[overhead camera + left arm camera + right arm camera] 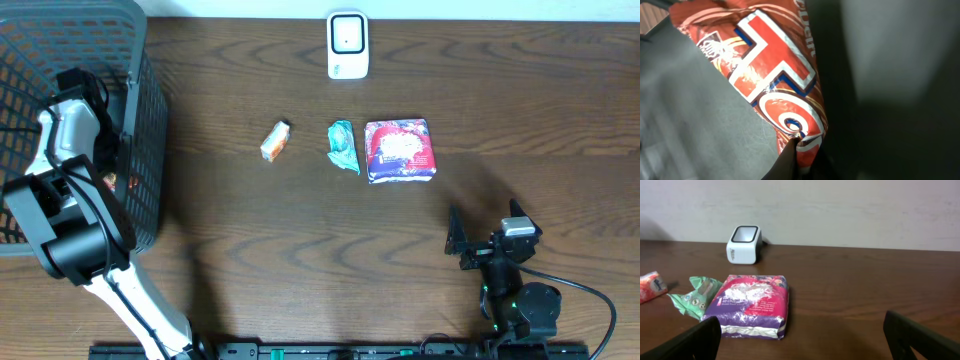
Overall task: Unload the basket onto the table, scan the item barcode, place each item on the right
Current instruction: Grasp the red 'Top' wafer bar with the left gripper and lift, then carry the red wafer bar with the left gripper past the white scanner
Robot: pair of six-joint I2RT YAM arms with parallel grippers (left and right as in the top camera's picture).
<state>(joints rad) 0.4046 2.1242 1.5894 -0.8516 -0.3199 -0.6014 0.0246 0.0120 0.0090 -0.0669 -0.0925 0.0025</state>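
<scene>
The dark brown wooden table (300, 250) is viewed from directly above. The right wrist view is taken low across it, and the white box-shaped scanner (744, 244) is shared with overhead. The left wrist view is filled by a red glossy foil wrapper (775, 75), very near.

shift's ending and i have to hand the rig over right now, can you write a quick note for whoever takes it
Left claw: shut on a red foil packet, down inside the basket at the left end of the table.
Right claw: open, holding nothing, low over the front right.
Scanner: far edge, middle.
In a row before it: orange packet, green wrapper, purple pack; whether these were scanned cannot be told.
Done: packet gripped.
Left: lift it out, find its barcode (none in view), show it to the scanner.
</scene>
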